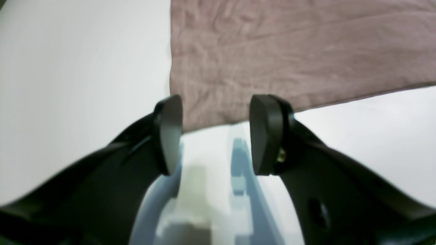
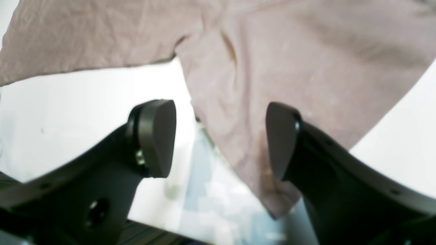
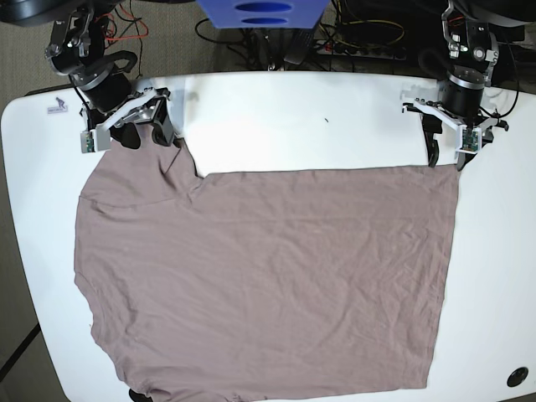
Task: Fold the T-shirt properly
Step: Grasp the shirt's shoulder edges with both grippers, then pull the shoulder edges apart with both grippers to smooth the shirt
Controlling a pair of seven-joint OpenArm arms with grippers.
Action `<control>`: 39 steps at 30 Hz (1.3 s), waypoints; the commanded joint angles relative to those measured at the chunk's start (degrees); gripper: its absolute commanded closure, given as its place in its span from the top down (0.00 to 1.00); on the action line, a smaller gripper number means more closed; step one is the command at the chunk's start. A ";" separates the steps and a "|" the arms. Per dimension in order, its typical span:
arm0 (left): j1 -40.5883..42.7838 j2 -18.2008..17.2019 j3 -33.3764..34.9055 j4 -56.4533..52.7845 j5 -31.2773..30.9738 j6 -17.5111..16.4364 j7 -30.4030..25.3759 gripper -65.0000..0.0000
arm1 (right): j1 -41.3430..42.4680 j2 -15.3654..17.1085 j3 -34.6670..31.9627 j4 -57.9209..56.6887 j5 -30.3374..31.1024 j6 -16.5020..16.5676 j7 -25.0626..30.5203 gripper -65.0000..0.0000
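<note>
The T-shirt point(image 3: 276, 276) is plain mauve-brown and lightly wrinkled. It lies spread flat, its edge bunched at one corner.

T-shirt's bottom edge point(image 3: 276, 276) cut off

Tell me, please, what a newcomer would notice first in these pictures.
Probably the large mauve-brown T-shirt, spread over most of the white table. Next, the two open tools at its far edge: the right tool above a protruding part, the left tool near a corner.
</note>
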 commanded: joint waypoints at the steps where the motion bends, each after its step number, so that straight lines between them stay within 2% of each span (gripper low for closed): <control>1: -0.60 -0.82 -0.72 -1.99 -2.37 1.25 -0.61 0.48 | -0.68 0.92 1.02 0.29 0.98 0.45 1.53 0.63; 7: -1.37 -1.14 -0.96 -4.45 -5.31 1.35 -1.43 0.49 | -0.82 1.00 1.32 -0.19 0.40 0.34 1.83 0.63; 9: -0.91 -1.44 -0.52 -5.29 -6.69 0.40 -2.61 0.48 | -0.34 0.44 1.71 -0.08 -0.22 1.10 1.93 0.62; 17: -1.15 -1.99 0.41 -8.52 -7.73 0.19 -3.75 0.47 | -0.59 0.24 1.69 -0.71 -0.27 1.36 2.58 0.62; 19: -2.39 -1.97 2.37 -11.67 -8.41 0.29 -3.44 0.47 | -1.15 -0.21 1.52 -0.57 -0.81 1.11 4.21 0.63; 33: -3.63 -2.13 2.93 -12.01 -8.24 -0.03 -2.11 0.47 | -0.89 -0.21 1.76 -0.53 -0.70 1.21 4.23 0.63; 39: -5.44 -2.82 3.04 -13.04 -8.77 -1.44 -2.20 0.47 | -1.22 0.03 1.34 -0.49 -0.87 0.72 4.39 0.63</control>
